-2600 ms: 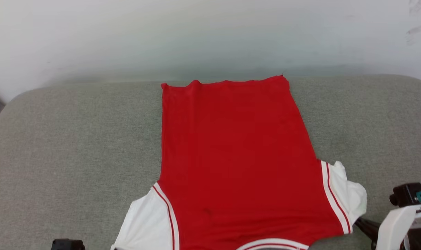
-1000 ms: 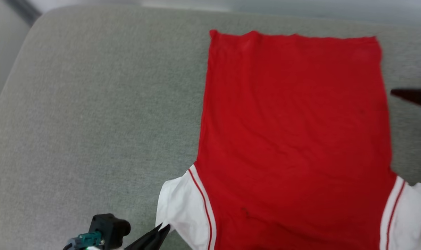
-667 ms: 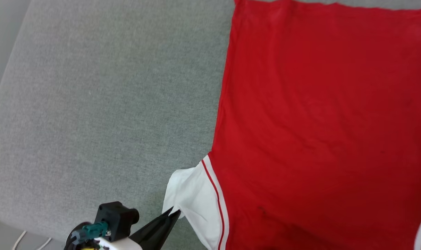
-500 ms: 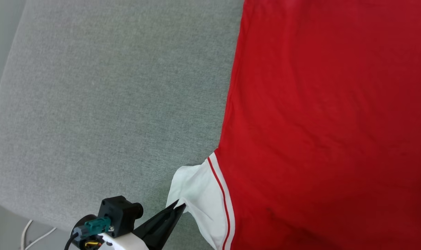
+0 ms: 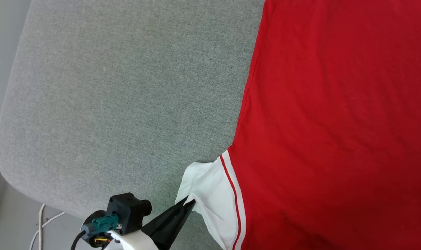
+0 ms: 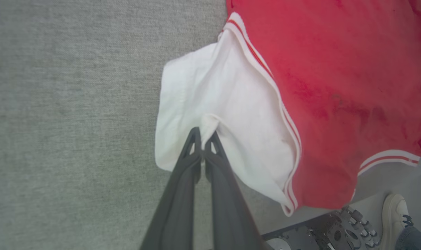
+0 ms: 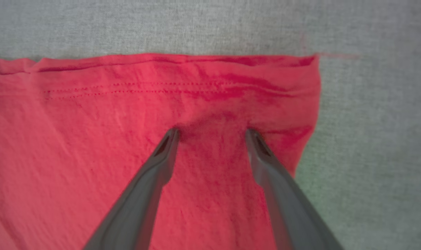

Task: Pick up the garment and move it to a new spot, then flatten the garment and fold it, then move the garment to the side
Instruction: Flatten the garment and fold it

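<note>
- My left jaws are shut tight on a pinch of the white sleeve (image 6: 213, 104), their fingertips (image 6: 195, 135) pressed together with the cloth puckered between them.
- The garment (image 5: 335, 121) lies spread out, plain red side up, on the grey cushion (image 5: 109, 86), well in from its left edge.
- The pinched sleeve sits close to the cushion's near edge, its red-and-white trim running beside the red body.
- My right jaws stand wide apart, both fingertips (image 7: 170, 137) down on the red cloth just short of the stitched hem (image 7: 161, 60), near that hem's corner; they clamp nothing.
- Bare cushion shows beyond the hem and beside that corner.
- A pale shoe (image 6: 392, 218) stands on the floor past the cushion's near edge.
</note>
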Motion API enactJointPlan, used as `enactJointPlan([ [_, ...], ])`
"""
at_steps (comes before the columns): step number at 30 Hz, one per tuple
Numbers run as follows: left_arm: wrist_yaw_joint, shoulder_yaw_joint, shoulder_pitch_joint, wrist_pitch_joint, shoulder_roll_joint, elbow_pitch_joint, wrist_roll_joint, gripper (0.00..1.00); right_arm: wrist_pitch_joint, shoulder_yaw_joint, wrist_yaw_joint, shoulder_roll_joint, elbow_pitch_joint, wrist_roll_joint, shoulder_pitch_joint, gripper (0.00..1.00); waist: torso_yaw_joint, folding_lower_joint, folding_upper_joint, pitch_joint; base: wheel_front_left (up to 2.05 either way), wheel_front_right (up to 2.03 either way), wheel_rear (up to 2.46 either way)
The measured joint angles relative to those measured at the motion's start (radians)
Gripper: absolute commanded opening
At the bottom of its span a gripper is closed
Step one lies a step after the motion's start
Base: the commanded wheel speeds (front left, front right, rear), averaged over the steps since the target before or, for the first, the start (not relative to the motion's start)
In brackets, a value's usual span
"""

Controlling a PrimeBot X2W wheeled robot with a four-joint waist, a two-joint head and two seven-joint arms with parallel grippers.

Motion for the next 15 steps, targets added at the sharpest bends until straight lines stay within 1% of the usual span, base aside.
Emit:
enactJointPlan([
  [1, -0.001, -0.002, -0.004, 0.0, -0.003, 0.003, 0.0, 0.0, 0.001, 0.0, 0.0, -0.004, 0.01, 0.0, 0.001, 1.0, 0.004, 0.0, 0.0, 0.002, 0.0, 0.0, 0.0],
  [2, -0.001, -0.002, -0.005, 0.0, -0.005, 0.005, 0.0, 0.0, 0.002, -0.002, 0.0, -0.005, 0.015, 0.0, 0.002, 0.8, 0.005, 0.0, 0.0, 0.002, 0.0, 0.0, 0.0],
  [3, -0.001, -0.002, -0.005, 0.0, -0.006, 0.007, 0.0, 0.0, 0.005, -0.003, 0.0, -0.007, 0.018, 0.001, 0.003, 0.3, 0.006, 0.0, 0.0, 0.001, 0.0, 0.0, 0.0],
  [4, -0.001, -0.002, -0.006, 0.0, -0.007, 0.008, 0.0, 0.0, 0.009, 0.0, 0.0, -0.011, 0.02, 0.002, 0.004, 0.0, 0.006, 0.0, 0.0, 0.0, 0.0, 0.0, 0.0],
  [10, 0.005, -0.001, -0.006, 0.0, -0.009, 0.015, -0.004, 0.0, 0.009, 0.006, 0.0, -0.025, 0.025, 0.013, 0.037, 0.0, -0.001, 0.0001, 0.0, -0.02, 0.0, 0.0, 0.0],
  [15, 0.012, 0.004, -0.005, 0.0, -0.004, 0.026, -0.009, 0.0, 0.0, 0.017, 0.0, -0.03, 0.034, 0.04, 0.089, 0.0, -0.022, 0.0, 0.0, -0.057, 0.0, 0.0, 0.0],
])
